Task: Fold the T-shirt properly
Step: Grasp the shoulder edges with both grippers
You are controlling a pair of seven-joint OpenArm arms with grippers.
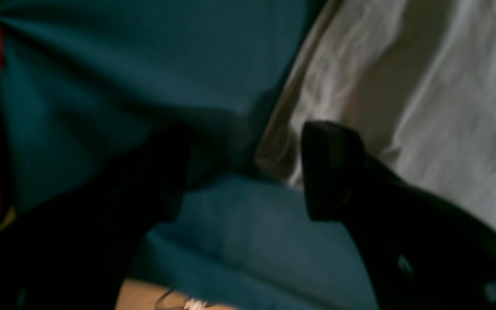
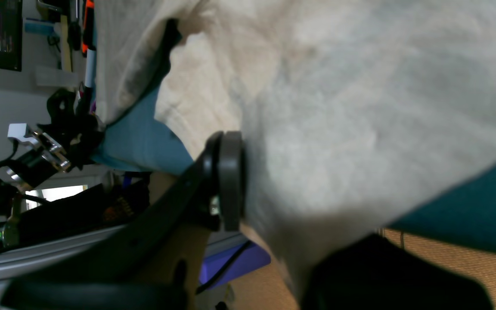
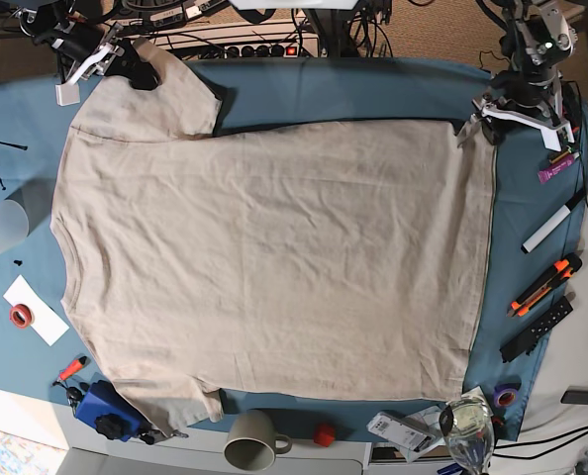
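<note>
T-shirt (image 3: 274,257): lying spread flat across the blue cloth (image 3: 373,89), sleeves at nine o'clock. Left gripper (image 1: 243,172): standing wide open, holding nothing, at the hem corner around one o'clock. Right gripper (image 2: 269,224): pinching sleeve fabric at eleven o'clock.

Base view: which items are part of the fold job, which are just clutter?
Job: T-shirt; left gripper, open at its hem corner; right gripper, shut on its sleeve.

Clutter: mug, white marker, tape roll, red ball.

Base view overhead, straight down, whole T-shirt (image 3: 274,257) visible. Both wrist views close, low, sharing shirt edges and blue cloth (image 3: 353,89).
</note>
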